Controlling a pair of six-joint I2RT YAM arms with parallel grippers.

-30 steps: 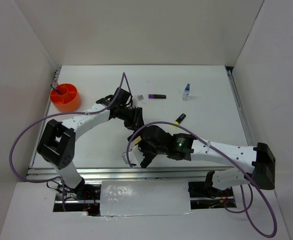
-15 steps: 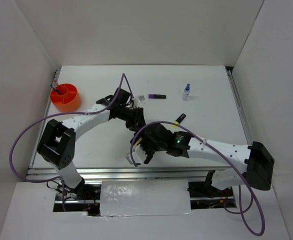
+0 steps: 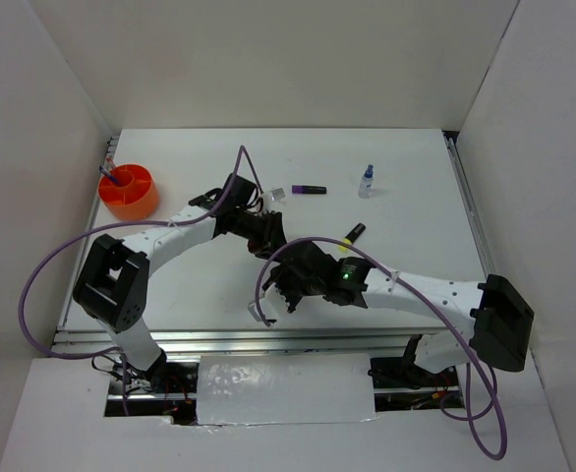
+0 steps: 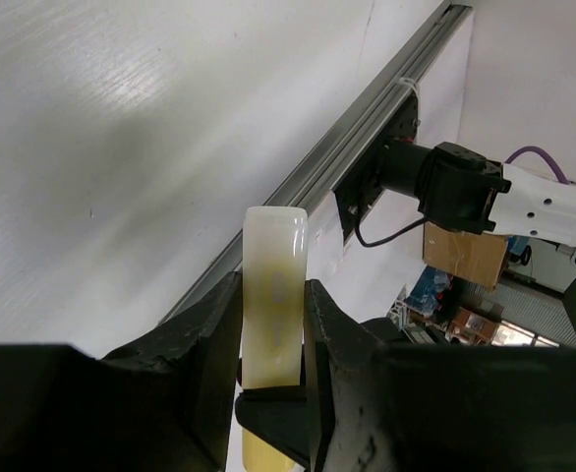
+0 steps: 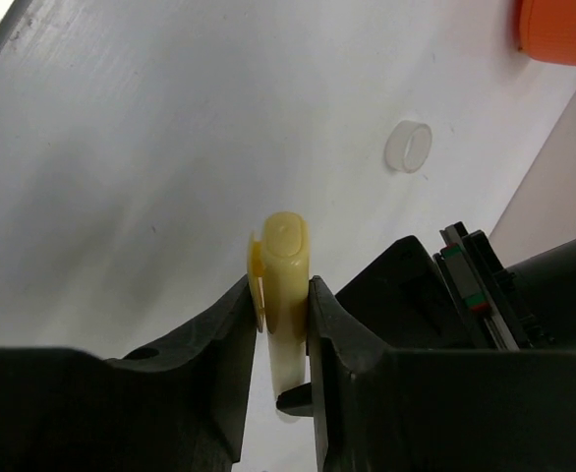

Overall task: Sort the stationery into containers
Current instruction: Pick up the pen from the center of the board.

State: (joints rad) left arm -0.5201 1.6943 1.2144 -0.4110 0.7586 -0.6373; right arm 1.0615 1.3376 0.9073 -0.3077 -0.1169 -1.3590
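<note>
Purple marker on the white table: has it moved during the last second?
No. The purple marker stays where it was, left of the small clear blue-capped bottle.

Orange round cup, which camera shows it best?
The top external view. It shows the whole round orange plastic cup, with a thin blue pen leaning inside. The right wrist view catches only a slice of the cup at its top corner. The left wrist view misses it.
</note>
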